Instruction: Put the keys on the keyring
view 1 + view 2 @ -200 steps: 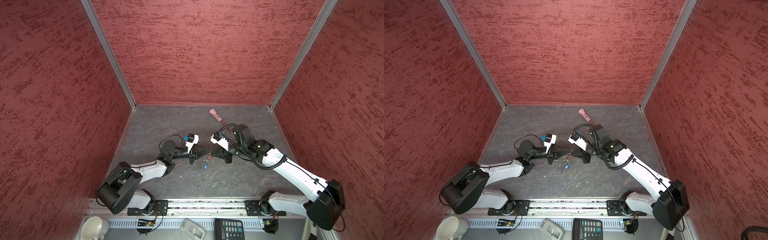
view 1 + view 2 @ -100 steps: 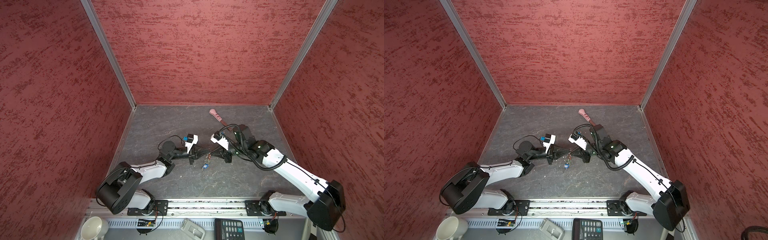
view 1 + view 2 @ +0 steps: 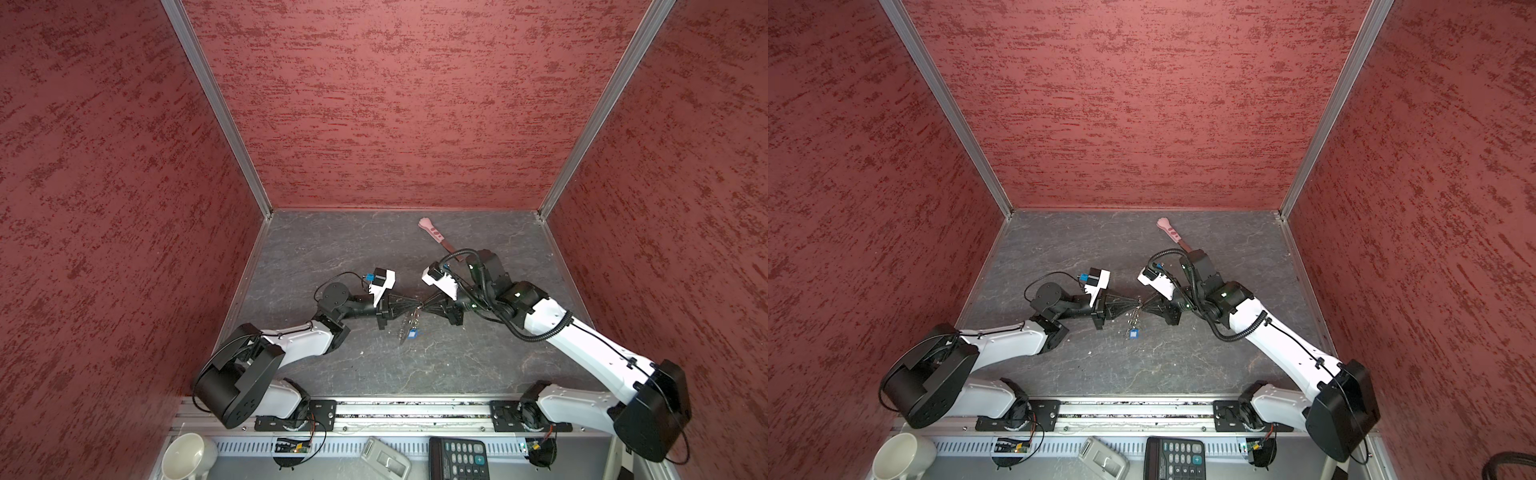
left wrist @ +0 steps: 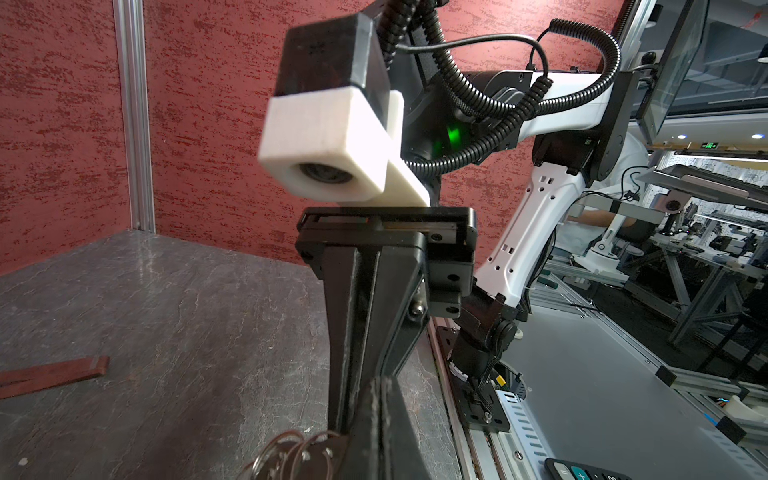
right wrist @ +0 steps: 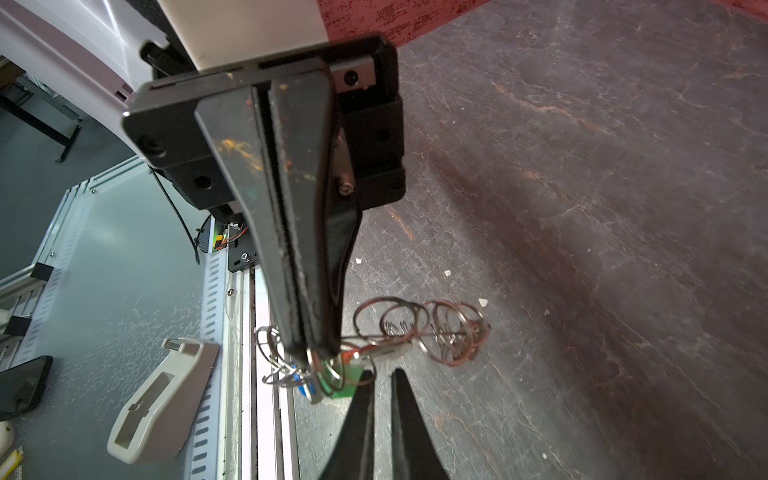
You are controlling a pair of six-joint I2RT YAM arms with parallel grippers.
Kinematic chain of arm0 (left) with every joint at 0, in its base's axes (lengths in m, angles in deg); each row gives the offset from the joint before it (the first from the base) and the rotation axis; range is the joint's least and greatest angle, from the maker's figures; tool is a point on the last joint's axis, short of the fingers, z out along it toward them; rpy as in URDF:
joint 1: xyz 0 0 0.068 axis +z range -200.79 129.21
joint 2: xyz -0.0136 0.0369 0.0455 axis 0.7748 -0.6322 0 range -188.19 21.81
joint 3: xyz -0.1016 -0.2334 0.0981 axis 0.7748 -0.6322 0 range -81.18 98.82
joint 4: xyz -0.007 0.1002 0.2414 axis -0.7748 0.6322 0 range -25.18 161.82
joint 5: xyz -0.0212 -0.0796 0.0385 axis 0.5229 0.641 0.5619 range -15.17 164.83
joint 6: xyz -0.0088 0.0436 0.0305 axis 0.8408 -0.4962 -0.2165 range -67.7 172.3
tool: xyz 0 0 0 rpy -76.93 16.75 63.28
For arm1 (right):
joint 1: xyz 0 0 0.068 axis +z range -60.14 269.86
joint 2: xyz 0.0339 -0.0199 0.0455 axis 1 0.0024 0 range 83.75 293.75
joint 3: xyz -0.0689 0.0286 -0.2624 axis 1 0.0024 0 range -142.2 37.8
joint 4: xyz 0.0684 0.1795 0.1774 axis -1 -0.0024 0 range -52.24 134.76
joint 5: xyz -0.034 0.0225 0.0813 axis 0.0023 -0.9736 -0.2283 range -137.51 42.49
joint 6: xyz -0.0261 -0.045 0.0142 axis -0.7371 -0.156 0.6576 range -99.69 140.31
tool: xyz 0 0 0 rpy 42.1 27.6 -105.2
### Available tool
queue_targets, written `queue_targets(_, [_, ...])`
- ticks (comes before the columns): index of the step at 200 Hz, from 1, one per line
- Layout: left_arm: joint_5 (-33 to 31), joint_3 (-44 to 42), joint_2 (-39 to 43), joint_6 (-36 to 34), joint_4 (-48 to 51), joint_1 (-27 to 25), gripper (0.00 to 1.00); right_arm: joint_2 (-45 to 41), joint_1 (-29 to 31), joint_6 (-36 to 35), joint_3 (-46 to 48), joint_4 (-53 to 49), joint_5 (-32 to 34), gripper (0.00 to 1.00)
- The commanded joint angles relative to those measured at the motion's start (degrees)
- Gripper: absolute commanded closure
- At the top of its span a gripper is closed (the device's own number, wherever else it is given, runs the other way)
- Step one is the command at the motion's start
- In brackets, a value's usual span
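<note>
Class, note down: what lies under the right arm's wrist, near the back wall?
The pink-handled tool lies flat on the table. Its pink handle sticks out; its dark blade runs beneath the right arm, so the blade's end is covered in both top views.

Walls (image 3: pixel 395 104): red, mottled with darker red streaks. Corner posts (image 3: pixel 216 108): plain silver. Floor (image 3: pixel 332 249): dark grey, slate-like, with pale veins (browner in the right wrist view).

Left arm (image 3: pixel 299 343) and right arm (image 3: pixel 582 340): white shells, black joints. A green light glows on the right one.

Left gripper (image 5: pixel 318 353): black with orange-yellow scuffs. Right gripper (image 5: pixel 384 382): plain black.

Keyring (image 5: pixel 415 328): silver rings with a coppery tint.

Keys (image 5: pixel 328 376): tags in blue, green and red. Only the blue tag (image 3: pixel 412 333) reads in both top views.

Tool (image 3: pixel 430 232): pink handle, dark reddish-brown blade.

Mug (image 3: pixel 187 459): white.

Calculator (image 3: pixel 457 457): black, pale keys, one teal.
</note>
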Motion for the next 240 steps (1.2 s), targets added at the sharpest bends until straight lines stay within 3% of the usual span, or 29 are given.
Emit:
queue_targets(1, [3.85, 1.01, -0.13, 1.15, -4.03, -0.73, 1.00, 0.07, -0.83, 1.50, 0.00, 4.21, 0.79, 0.88])
queue_targets(72, [5.07, 1.47, -1.47, 1.29, -4.06, -1.09, 1.00, 0.27, -0.83, 3.55, 0.54, 7.14, -3.41, 0.89])
queue_targets(133, [2.71, 1.06, -0.39, -1.06, -1.62, -1.09, 1.00, -3.20, -0.92, 2.19, 0.46, 2.48, 5.32, 0.85])
queue_targets(240, [-1.47, -0.27, 2.60, -4.38, 2.34, -0.63, 1.00, -7.33, -0.84, 1.50, 4.08, 1.40, -3.39, 0.79])
